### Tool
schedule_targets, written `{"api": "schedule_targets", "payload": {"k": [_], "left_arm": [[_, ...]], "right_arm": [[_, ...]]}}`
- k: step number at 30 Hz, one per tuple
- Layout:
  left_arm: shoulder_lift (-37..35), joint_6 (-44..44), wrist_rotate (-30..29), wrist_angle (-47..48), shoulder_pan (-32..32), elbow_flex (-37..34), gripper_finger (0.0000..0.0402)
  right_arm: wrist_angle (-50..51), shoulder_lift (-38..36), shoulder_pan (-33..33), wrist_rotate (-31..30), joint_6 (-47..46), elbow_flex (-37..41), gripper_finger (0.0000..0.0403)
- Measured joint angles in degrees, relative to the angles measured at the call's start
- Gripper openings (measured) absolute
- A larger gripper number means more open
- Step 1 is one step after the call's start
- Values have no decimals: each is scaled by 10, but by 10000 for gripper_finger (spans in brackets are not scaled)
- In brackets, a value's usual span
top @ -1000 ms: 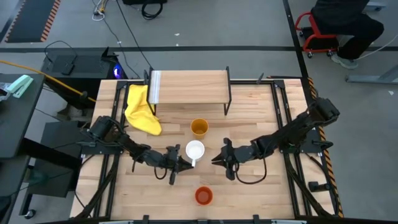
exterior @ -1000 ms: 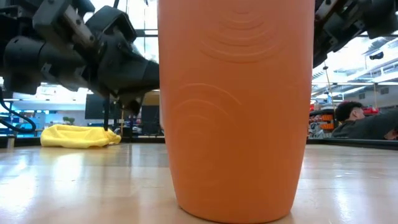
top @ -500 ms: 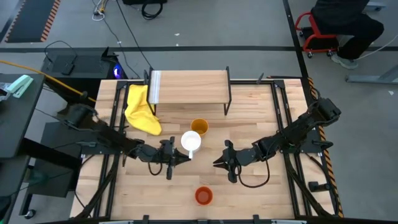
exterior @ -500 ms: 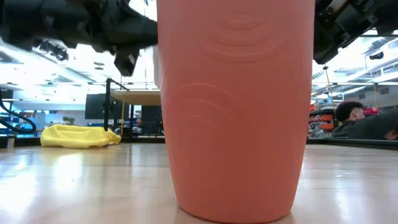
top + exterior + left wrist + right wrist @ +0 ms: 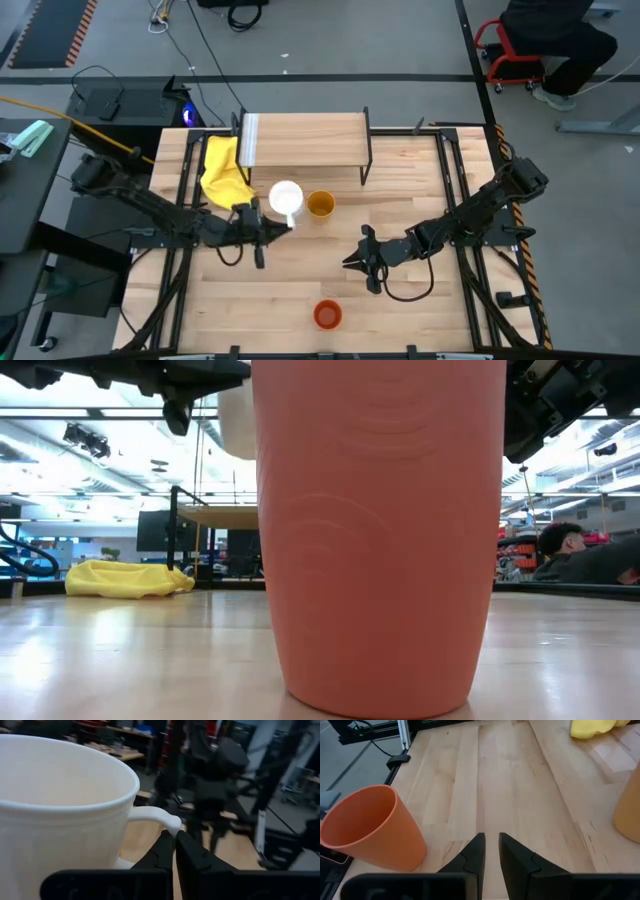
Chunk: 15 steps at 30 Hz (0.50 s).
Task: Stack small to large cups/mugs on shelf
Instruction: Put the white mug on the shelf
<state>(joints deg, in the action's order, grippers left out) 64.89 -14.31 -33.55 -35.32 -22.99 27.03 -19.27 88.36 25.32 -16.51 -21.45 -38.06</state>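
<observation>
White mug [image 5: 286, 196] up in the air, mouth upward, axis near vertical, its handle [image 5: 155, 815] pinched between my left gripper's [image 5: 268, 222] closed fingers [image 5: 165, 851]. It hangs just in front of the shelf [image 5: 305, 140], beside the yellow-orange cup [image 5: 320, 205] standing upright on the wooden table [image 5: 400, 310]. My left arm reaches high across from the table's left edge, past the yellow cloth [image 5: 226, 176]. My right gripper [image 5: 357, 257] hovers low over the table's middle, fingers nearly together, holding nothing. The orange-red cup [image 5: 326, 315] stands upright near the front edge. A seated person [image 5: 575, 555] shows in the room beyond.
</observation>
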Motion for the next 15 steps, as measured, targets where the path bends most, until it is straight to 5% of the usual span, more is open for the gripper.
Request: {"api": "schedule_targets", "payload": {"k": [7,15], "left_arm": [[-75,-3,4,92,71,0,10],[-119,-18,125,141,186,1,10]], "right_arm": [[-1,0,0,0,0,0,61],[-1,0,0,0,0,0,61]]}}
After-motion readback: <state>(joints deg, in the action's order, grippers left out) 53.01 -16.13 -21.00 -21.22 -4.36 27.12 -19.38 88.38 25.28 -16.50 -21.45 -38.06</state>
